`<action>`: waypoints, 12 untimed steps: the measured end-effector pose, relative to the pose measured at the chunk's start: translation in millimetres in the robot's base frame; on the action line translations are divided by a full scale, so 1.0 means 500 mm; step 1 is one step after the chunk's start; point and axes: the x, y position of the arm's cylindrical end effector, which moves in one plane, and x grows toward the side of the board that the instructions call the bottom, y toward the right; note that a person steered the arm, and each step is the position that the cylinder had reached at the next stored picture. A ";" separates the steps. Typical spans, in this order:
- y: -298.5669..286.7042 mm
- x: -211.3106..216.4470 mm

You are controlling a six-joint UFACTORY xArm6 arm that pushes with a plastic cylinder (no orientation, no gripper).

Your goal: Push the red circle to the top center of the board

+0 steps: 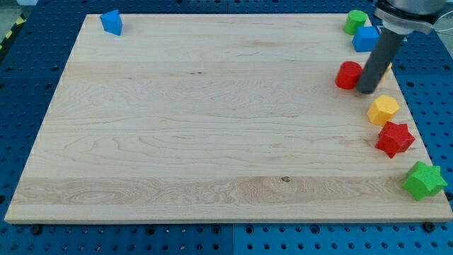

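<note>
The red circle [347, 74] sits near the surface's [212, 127] right edge, upper part, a squat round red block. My tip [366, 91] touches its right side, so it lies leftward of the tip. There are no jaws. A blue block [365, 38] sits just above.

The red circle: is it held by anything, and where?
Nothing holds it. My tip only stands against the right side of the red circle.
</note>
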 end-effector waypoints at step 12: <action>-0.391 -0.209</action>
